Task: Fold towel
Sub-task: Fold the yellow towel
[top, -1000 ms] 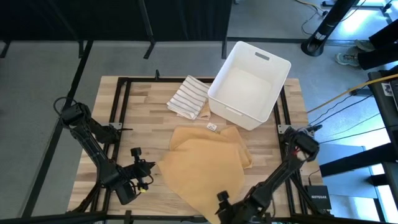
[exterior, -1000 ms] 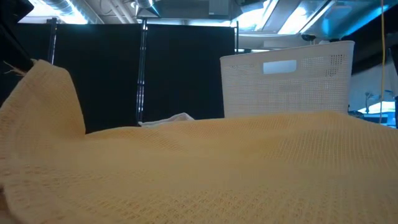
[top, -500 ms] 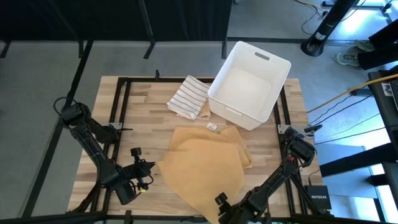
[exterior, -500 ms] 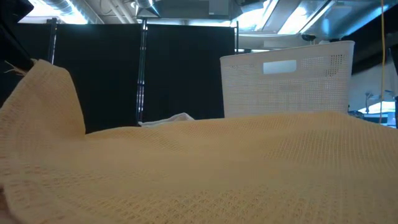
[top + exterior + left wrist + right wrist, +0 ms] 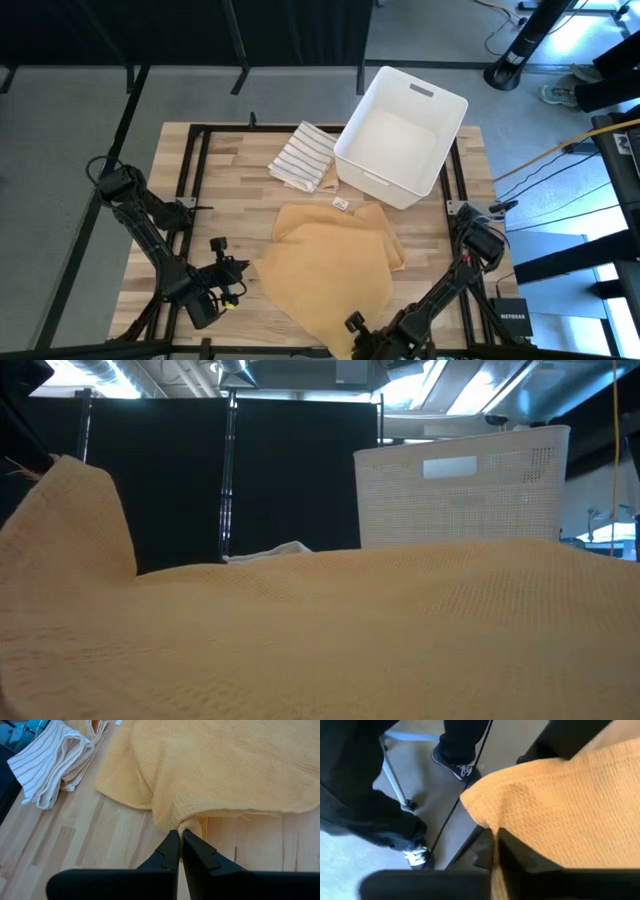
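A yellow waffle towel (image 5: 330,262) lies crumpled on the wooden table, with one flap folded over at its far right. My left gripper (image 5: 246,270) is shut on the towel's left corner. That corner stands raised at the left of the low view (image 5: 70,510). My right gripper (image 5: 345,340) is at the table's near edge, shut on the towel's near corner. The right wrist view shows the cloth (image 5: 560,805) pinched between the right gripper's fingertips. My left gripper pinches the bunched left corner of the towel (image 5: 183,823) between its two fingertips, slanting down from the table's left. The corner is gathered into a small peak, and the rest of the towel lies on the table. My right gripper holds the towel near its near corner: a thin strip of cloth (image 5: 495,845) runs between the two fingers. The corner's edge (image 5: 472,802) reaches past the fingertips. One layer or several, I cannot tell.
A white basket (image 5: 402,133) stands at the far right of the table. A folded striped towel (image 5: 303,155) lies to its left, and a small tag (image 5: 342,204) lies at the yellow towel's far edge. A person's legs and shoes (image 5: 455,765) show on the floor beyond the near edge.
My right arm has sunk a little at the towel's near corner. The towel's shape on the table is unchanged, and my left gripper has kept its hold.
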{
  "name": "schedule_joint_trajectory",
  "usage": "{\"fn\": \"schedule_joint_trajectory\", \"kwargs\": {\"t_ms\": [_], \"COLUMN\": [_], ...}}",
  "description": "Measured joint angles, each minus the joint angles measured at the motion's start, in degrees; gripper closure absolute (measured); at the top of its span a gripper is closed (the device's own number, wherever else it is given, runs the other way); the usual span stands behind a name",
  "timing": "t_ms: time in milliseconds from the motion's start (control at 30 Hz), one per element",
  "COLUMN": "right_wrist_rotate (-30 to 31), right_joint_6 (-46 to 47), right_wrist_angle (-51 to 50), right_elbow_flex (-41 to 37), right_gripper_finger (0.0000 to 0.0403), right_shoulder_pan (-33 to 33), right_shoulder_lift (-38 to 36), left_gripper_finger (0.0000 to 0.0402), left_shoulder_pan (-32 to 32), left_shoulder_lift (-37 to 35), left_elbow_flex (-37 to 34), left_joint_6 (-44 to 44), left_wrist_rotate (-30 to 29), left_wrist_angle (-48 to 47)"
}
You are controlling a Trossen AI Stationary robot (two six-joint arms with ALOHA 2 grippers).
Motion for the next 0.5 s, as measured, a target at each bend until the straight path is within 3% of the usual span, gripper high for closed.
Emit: {"fn": "schedule_joint_trajectory", "kwargs": {"t_ms": [100, 267, 500], "right_wrist_rotate": [0.0, 8.8, 22.6], "right_joint_6": [3.1, 4.3, 5.0], "right_wrist_angle": [-1.2, -4.5, -20.4], "right_elbow_flex": [1.0, 5.4, 15.5], "right_gripper_finger": [0.0391, 0.0397, 0.0399], "right_shoulder_pan": [-0.1, 0.3, 2.0], "right_shoulder_lift": [-0.1, -0.7, -5.8], "left_gripper_finger": [0.0396, 0.0396, 0.0396], "left_shoulder_pan": [0.0, 0.0, 0.2], "left_shoulder_lift": [0.0, 0.0, -1.6], "left_elbow_flex": [0.0, 0.0, 2.2], "left_joint_6": [0.0, -0.4, -1.2], "left_wrist_rotate": [0.0, 0.0, -0.3], "left_wrist_angle": [0.0, 0.1, -2.2]}}
